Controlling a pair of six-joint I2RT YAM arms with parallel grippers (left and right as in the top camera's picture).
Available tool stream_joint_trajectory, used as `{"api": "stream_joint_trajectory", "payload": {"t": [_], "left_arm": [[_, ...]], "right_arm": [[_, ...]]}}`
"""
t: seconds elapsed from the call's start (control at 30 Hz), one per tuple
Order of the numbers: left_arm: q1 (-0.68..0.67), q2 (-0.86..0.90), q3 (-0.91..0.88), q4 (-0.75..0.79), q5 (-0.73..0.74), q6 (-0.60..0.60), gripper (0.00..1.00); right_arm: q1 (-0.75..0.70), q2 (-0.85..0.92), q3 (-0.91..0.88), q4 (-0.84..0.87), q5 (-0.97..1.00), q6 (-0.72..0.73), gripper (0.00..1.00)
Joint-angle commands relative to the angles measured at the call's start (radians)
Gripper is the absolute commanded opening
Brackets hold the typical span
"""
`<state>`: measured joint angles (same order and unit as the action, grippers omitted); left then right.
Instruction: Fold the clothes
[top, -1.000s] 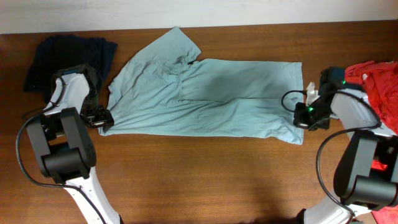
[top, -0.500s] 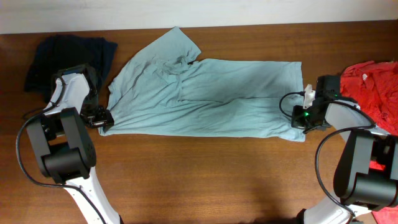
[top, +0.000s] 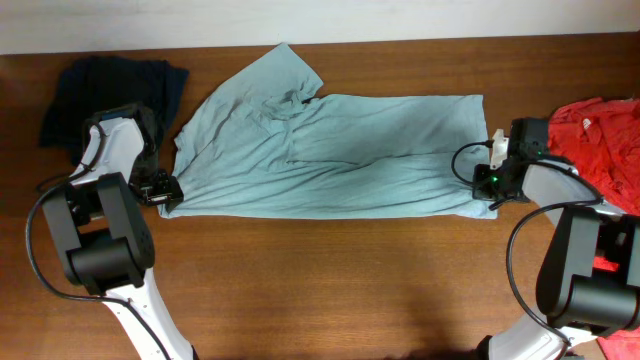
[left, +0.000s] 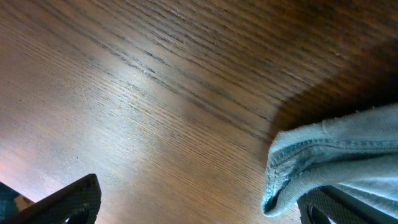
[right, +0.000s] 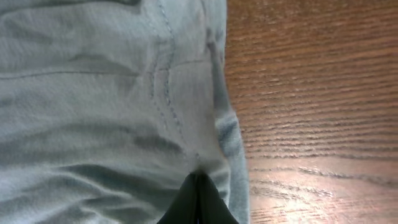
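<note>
So the pale grey-teal short-sleeved T-shirt lies flat on the brown wood-grain table. Its long axis runs left to right, with the collar end by the left arm. The right gripper is pinched tight on the thin stitched hem. The left gripper has its jaws wide apart, the shirt's shoulder corner right at one finger. The cloth is soft and a bit wrinkly.

The T-shirt reads pale grey-teal, plain all over — the other garment shows dark navy, the shirt bright red, the table warm brown, finely grained.
</note>
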<state>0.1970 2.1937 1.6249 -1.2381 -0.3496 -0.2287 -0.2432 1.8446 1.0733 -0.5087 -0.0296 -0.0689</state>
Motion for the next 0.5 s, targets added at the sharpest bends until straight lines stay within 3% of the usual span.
{"api": "stream_joint_trajectory", "payload": {"t": [0.0, 0.17, 0.3, 0.47], "left_arm": [[0.004, 0.018, -0.01, 0.003, -0.021, -0.003, 0.99], [0.004, 0.018, -0.01, 0.003, -0.021, -0.003, 0.99], [0.004, 0.018, -0.01, 0.003, -0.021, -0.003, 0.99], [0.004, 0.018, -0.01, 0.003, -0.021, -0.003, 0.99]], "right_arm": [[0.0, -0.03, 0.069, -0.019, 0.045, -0.006, 0.05], [0.0, -0.056, 0.18, -0.124, 0.038, -0.005, 0.05], [0.001, -0.06, 0.265, -0.327, -0.056, -0.001, 0.05], [0.001, -0.058, 0.245, -0.487, -0.117, -0.001, 0.04]]}}
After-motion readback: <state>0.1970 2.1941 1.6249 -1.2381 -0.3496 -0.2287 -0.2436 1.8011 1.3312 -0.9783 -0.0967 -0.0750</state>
